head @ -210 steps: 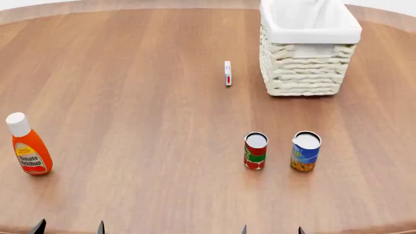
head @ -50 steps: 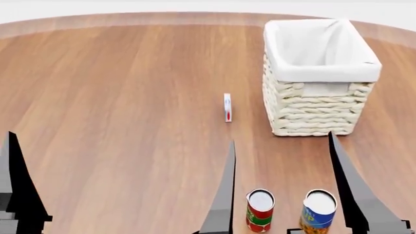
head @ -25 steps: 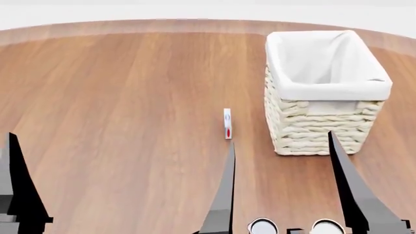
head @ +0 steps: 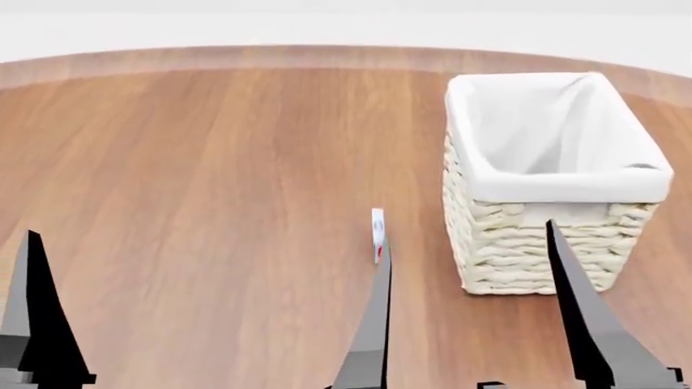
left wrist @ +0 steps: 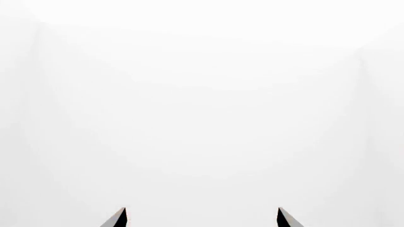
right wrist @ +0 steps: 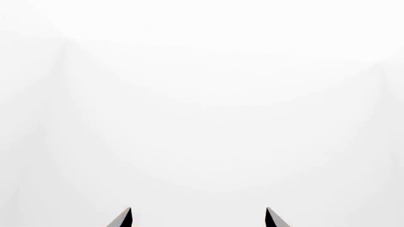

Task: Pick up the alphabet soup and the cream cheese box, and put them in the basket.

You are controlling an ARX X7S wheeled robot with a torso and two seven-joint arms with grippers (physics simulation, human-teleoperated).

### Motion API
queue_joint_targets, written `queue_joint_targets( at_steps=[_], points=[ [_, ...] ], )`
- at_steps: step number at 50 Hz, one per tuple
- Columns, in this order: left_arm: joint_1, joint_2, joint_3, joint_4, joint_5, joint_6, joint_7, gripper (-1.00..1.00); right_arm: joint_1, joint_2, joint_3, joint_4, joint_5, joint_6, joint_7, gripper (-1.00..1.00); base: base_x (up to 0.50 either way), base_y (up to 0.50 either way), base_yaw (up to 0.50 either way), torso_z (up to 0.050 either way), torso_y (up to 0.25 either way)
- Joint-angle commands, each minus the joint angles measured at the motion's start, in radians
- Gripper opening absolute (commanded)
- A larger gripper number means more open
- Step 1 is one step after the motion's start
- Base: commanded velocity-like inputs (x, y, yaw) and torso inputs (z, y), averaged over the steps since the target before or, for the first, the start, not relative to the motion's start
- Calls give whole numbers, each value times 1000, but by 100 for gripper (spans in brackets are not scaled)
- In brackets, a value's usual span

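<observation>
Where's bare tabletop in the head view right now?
Open: the wide wood table left of the cream cheese box, back to the far edge. Tighter: the strip between that box and the basket. Near edge is crowded by the raised jaws.

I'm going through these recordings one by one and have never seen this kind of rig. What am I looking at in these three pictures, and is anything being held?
These are simulator renders of a two-armed wheeled robot. The head view looks down on a round wooden table. On it stand a tall cream-white woven wicker basket with a white cloth liner, and to its left a small thin white cream cheese carton on edge. The dark spikes at the bottom are fingers: the right gripper has its two wide apart, open around nothing. The two wrist views show only blank white past each gripper's finger tips, also spread apart. Nothing is held. No cans show now.
</observation>
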Motion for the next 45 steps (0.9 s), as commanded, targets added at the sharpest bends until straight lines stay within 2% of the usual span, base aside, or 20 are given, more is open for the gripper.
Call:
queue_joint_targets(
  at_steps=[1, 45],
  points=[
    [-3, -6, 4, -2, -5, 2, -5, 100, 5, 8, -4, 5, 8, -5, 6, 100, 207, 0, 0, 0, 0],
    [-3, -28, 23, -11, -4, 14, -26, 100, 5, 32, -20, 13, 21, -20, 35, 100, 217, 0, 0, 0, 0]
  ],
)
